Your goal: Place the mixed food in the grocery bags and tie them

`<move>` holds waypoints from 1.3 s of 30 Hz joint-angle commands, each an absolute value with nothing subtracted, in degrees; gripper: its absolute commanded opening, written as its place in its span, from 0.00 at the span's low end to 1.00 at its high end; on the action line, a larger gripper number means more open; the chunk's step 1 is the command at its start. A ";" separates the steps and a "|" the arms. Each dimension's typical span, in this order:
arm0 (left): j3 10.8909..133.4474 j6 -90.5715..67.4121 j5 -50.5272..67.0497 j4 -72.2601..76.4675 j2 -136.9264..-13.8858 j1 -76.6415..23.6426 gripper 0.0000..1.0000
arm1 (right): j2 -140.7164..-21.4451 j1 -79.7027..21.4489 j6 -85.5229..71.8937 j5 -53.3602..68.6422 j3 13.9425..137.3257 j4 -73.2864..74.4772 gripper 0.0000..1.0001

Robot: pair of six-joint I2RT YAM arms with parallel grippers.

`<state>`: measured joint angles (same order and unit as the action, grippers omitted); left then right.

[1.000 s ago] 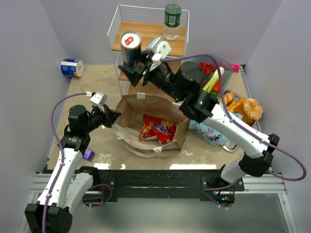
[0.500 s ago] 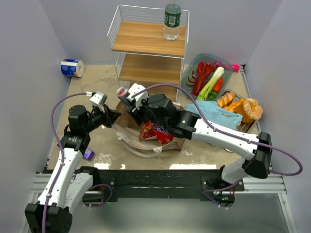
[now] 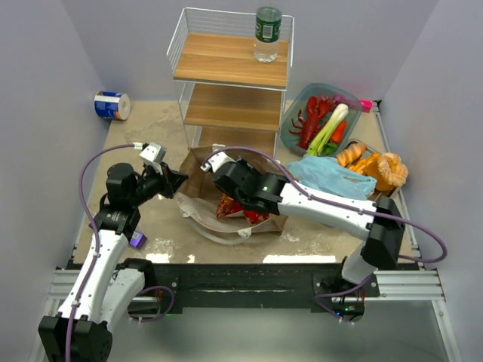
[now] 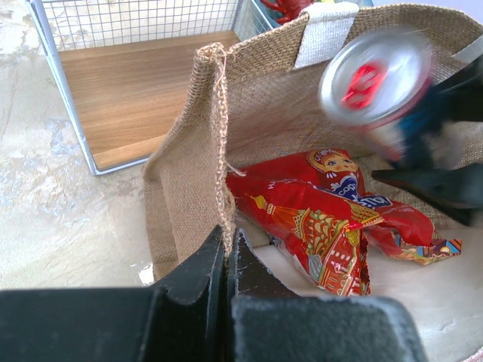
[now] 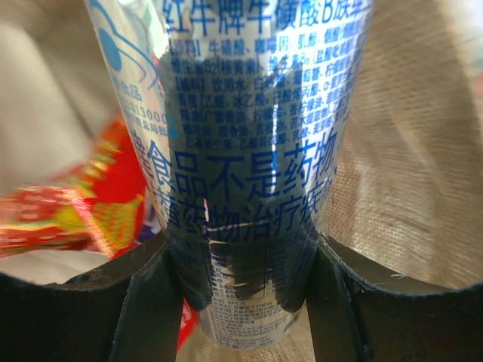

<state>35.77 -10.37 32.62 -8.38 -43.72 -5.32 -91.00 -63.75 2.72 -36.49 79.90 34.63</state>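
Observation:
My left gripper [image 4: 229,237] is shut on the stitched left edge of the brown grocery bag [image 4: 264,113], holding its mouth open. My right gripper [image 5: 241,302] is shut on the silver-red drink can [image 5: 241,151], gripping it round its lower body inside the bag's mouth. The can [image 4: 377,75] hangs tilted above the red snack packet [image 4: 332,219], which lies on the bag's floor. From above, the right arm hides the can. The light-blue plastic bag [image 3: 332,177] lies flat to the right. A green-labelled bottle [image 3: 267,34] stands on the rack's top shelf. Lobster [image 3: 309,117], leek [image 3: 328,128] and breads [image 3: 373,166] lie at the right.
A white wire rack [image 3: 230,68] with wooden shelves stands right behind the brown bag. The teal dish [image 3: 296,105] holds the lobster and leek. A blue-and-white roll [image 3: 112,105] lies at the far left, and a small purple bar [image 3: 137,240] lies beside the left arm.
My right arm has brought the can down from beside the rack's top shelf into the brown bag's mouth. The left gripper has kept its hold on the bag edge.

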 commanded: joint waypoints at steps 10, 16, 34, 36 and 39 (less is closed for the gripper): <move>35.60 -10.99 32.87 -7.12 -43.68 -5.45 0.00 | -103.18 -60.91 -3.25 -50.28 89.20 46.41 0.06; 35.51 -10.90 32.78 -7.12 -43.42 -5.45 0.00 | -103.27 -60.38 -3.08 -48.61 88.95 46.14 0.58; 35.51 -10.99 33.84 -6.59 -43.59 -5.45 0.00 | -86.32 -61.70 -2.20 -38.86 85.26 36.84 0.79; 35.51 -11.07 33.84 -6.68 -43.86 -5.45 0.00 | -80.89 -61.87 -2.81 -36.92 85.08 32.45 0.78; 35.51 -11.25 33.75 -6.77 -43.94 -5.45 0.00 | -76.30 -61.79 -4.74 -34.11 86.65 26.82 0.78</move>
